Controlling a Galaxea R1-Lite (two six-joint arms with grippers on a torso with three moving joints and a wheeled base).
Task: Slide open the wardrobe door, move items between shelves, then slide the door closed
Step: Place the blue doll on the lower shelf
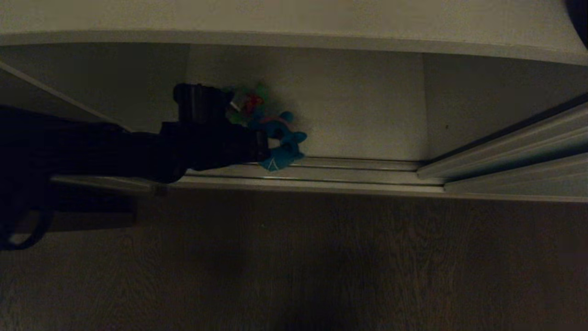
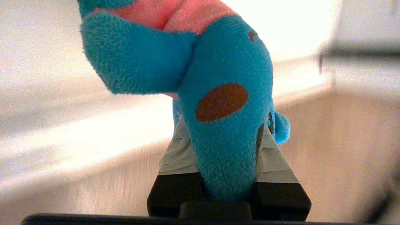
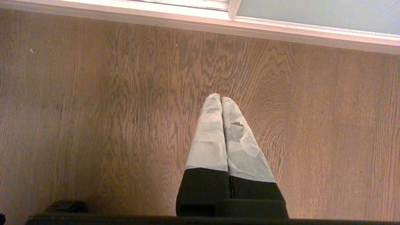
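Left pincer (image 2: 223, 175) seen clamped on the blue plush toy (image 2: 218, 103), taped fingers (image 2: 178, 156) pressed into the pile on either side of one limb or lobe (which part of the body, not determinable from the wrist view). In the head view, toy (image 1: 280, 142) carried at the end of the left arm, just above the front edge of the lower shelf (image 1: 358, 105) and over the door track (image 1: 321, 177); green plush toy (image 1: 248, 103) lying immediately behind it on the same white board, possibly touching. Upper shelf (image 1: 294, 18) visible as a pale slab across the top of the head view. Sliding wardrobe door (image 1: 519, 147) pushed off to the right, opening clear. Right pincer (image 3: 221, 131) parked over the wooden floor (image 3: 93, 109), taped fingers pressed together, nothing between them. Handling judged as follows: plush light, soft and highly compressible, not fragile, pile offering good friction; grip on a thin limb likely to let the body dangle and swing, so a hold across the thicker trunk judged more secure. Door remaining to be closed once the transfer is done.
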